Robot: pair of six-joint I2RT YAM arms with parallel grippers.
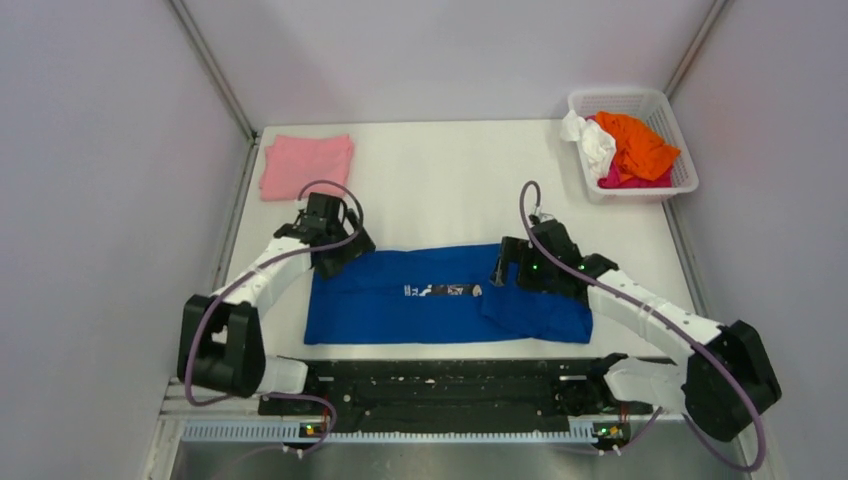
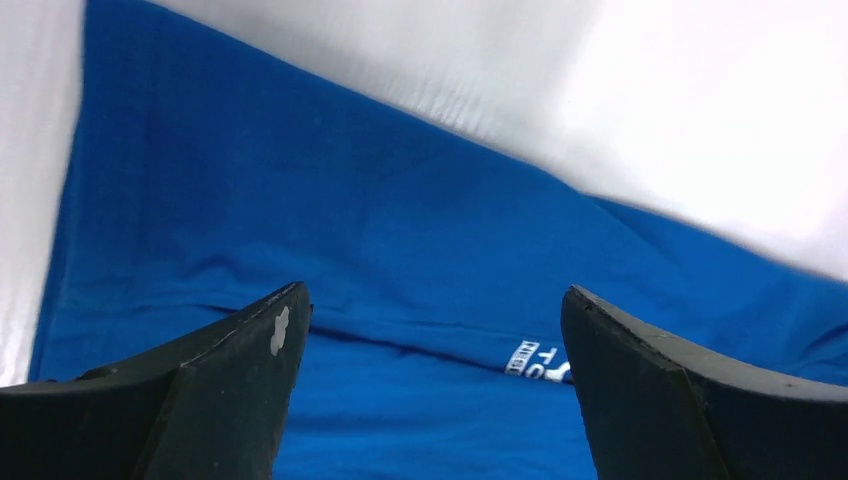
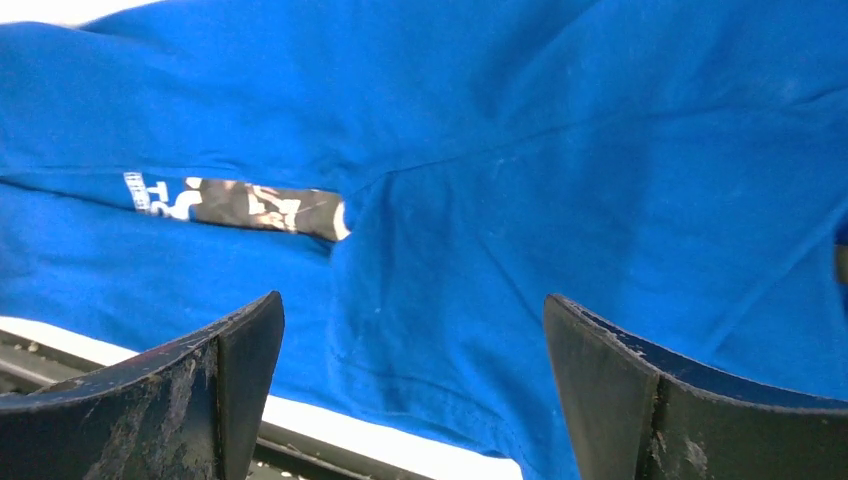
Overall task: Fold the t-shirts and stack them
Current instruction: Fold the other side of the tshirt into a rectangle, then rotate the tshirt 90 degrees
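Note:
The royal blue t-shirt lies flat near the table's front edge, folded lengthwise into a long band, with a strip of white-lettered print showing in the gap between the folds. It fills much of the left wrist view and the right wrist view. My left gripper is open and empty over the shirt's far left corner. My right gripper is open and empty over the shirt's right part. A folded pink t-shirt lies at the back left. Orange, white and magenta tees sit in the basket.
A white plastic mesh basket stands at the back right corner. Grey walls close the table on the left, right and back. The black rail with both arm bases runs along the near edge.

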